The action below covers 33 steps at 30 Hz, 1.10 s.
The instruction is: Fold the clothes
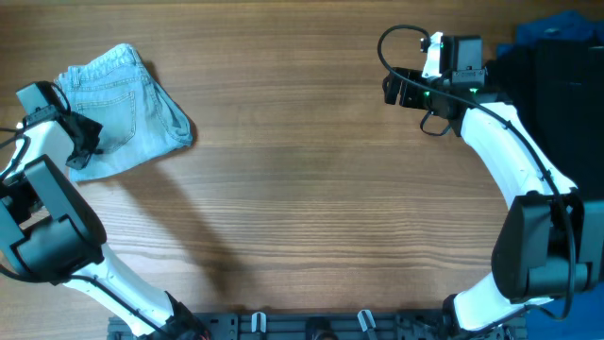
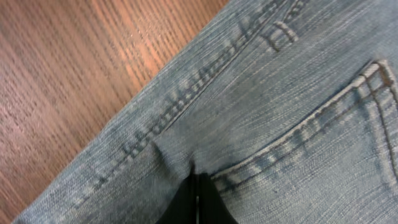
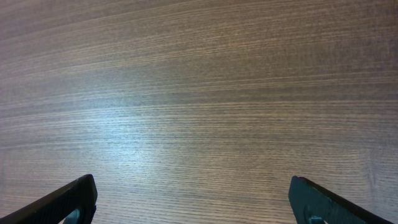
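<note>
The light blue denim shorts [image 1: 127,109] lie bunched and folded at the far left of the table. In the left wrist view the denim [image 2: 280,93] fills most of the frame, with a stitched pocket and seams showing. My left gripper [image 1: 87,142] sits at the shorts' left edge; its fingers [image 2: 198,190] are pressed together with a pucker of denim at their tips. My right gripper [image 1: 392,90] is far off at the upper right, over bare wood. Its fingers [image 3: 193,190] are wide open and empty.
A dark blue cloth [image 1: 557,28] and a black garment [image 1: 571,104] lie at the far right edge, behind the right arm. The wooden table [image 1: 311,208] stretches between the two arms. A rail with clips runs along the front edge [image 1: 311,326].
</note>
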{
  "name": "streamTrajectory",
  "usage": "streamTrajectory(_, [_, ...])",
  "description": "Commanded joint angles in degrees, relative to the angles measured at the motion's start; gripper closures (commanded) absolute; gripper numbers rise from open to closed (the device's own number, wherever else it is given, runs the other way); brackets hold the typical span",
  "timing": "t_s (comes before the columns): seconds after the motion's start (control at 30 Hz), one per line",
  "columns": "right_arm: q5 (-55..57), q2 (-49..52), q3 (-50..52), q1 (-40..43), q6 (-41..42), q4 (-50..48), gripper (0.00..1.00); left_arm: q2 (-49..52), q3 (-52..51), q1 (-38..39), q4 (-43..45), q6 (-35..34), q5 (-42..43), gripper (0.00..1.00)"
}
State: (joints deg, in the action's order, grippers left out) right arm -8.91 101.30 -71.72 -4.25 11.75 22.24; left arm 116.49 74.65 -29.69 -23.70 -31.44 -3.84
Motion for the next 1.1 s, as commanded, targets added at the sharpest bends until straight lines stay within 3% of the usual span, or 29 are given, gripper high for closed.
streamTrajectory(0.0, [0.59, 0.39, -0.26, -0.28, 0.39, -0.13, 0.0, 3.98, -1.42, 0.17, 3.58, 3.26, -3.58, 0.96])
streamTrajectory(0.27, [0.59, 0.39, -0.26, -0.28, 0.39, -0.13, 0.01, 12.37, -1.42, 2.99, 23.28, 19.1, 0.98, 0.96])
streamTrajectory(0.43, [0.59, 0.39, -0.26, -0.28, 0.42, -0.13, 0.01, 12.66, -1.4, 7.5, 30.69, 20.87, 2.71, 0.96])
streamTrajectory(0.57, [0.59, 0.39, -0.26, -0.28, 0.42, -0.13, 0.01, 8.98, 0.68, 8.7, 27.98, 20.68, 2.71, 0.96])
streamTrajectory(0.73, [0.59, 0.39, -0.26, -0.28, 0.42, -0.13, 0.01, -8.04, 1.51, 8.68, 21.9, 16.48, 2.78, 0.92])
streamTrajectory(0.77, [0.59, 0.39, -0.26, -0.28, 0.39, -0.13, 0.0, -10.91, 1.51, 8.87, 20.44, 15.34, 3.91, 0.8])
streamTrajectory(0.8, [0.59, 0.39, -0.26, -0.28, 0.42, -0.13, 0.01, -12.61, 1.51, 9.05, 19.67, 15.34, 5.4, 0.61])
streamTrajectory(0.83, [0.59, 0.39, -0.26, -0.28, 0.39, -0.13, 0.01, -13.92, 1.49, 9.14, 19.15, 15.32, 6.54, 0.04])
streamTrajectory(0.87, [0.59, 0.39, -0.26, -0.28, 0.39, -0.13, 0.01, -15.06, 1.49, 9.2, 19.12, 15.34, 6.6, 0.0])
streamTrajectory(1.07, [0.59, 0.39, -0.26, -0.28, 0.44, -0.13, 0.0, -15.23, 1.49, 9.18, 16.15, 15.37, 6.6, 0.0])
